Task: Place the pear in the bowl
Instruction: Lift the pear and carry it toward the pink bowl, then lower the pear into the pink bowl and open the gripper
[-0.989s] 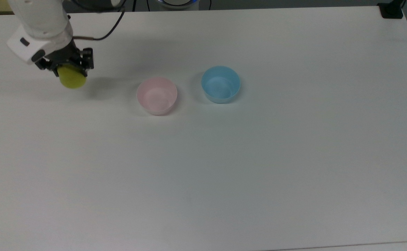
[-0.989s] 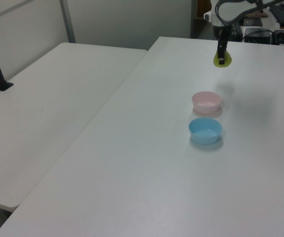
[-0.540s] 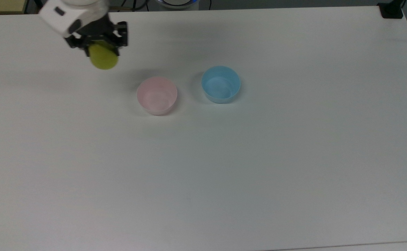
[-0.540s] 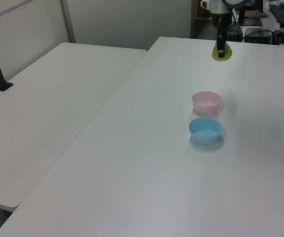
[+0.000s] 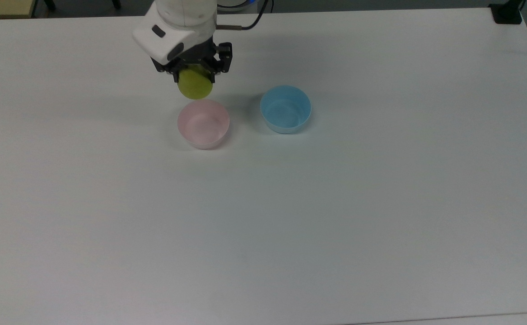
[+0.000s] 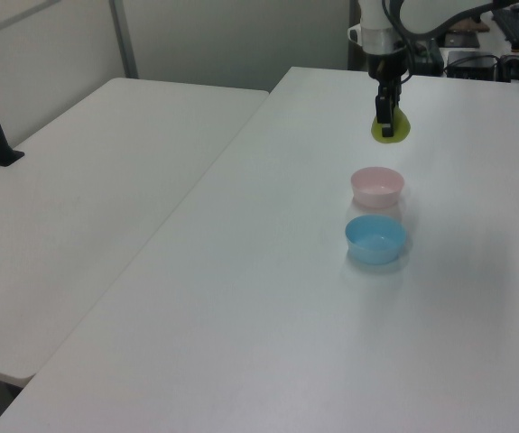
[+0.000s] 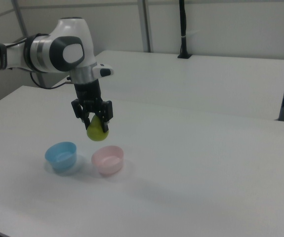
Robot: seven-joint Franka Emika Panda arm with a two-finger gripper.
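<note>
The gripper (image 5: pixel 194 72) was closed on the pear (image 5: pixel 194 85), with a black finger on each side of the fruit, and it held the pear in the air above the tabletop (image 5: pixel 335 203). In the right view the pear (image 7: pixel 98 131) hung clearly higher than the rim of the pink bowl (image 7: pixel 107 159), touching nothing but the gripper (image 7: pixel 93 118). In the top view the pear appeared just beyond the far rim of the pink bowl (image 5: pixel 203 123), toward the far edge of the tabletop, and its lower outline almost met the rim of the bowl. In the left view the gripper (image 6: pixel 384 122) pointed down and the pear (image 6: pixel 392 128) was seen above and behind the pink bowl (image 6: pixel 377 187).

The pink bowl stood upright in the far half of the tabletop, nearer to the top view's left than to its right. The light blue bowl (image 5: pixel 286 109) stood just beside it, on the top view's right, and the two bowls were not touching. In the left view the blue bowl (image 6: pixel 375 239) was the nearer one. The white arm (image 7: pixel 58 52) reached in from the far edge of the tabletop.
</note>
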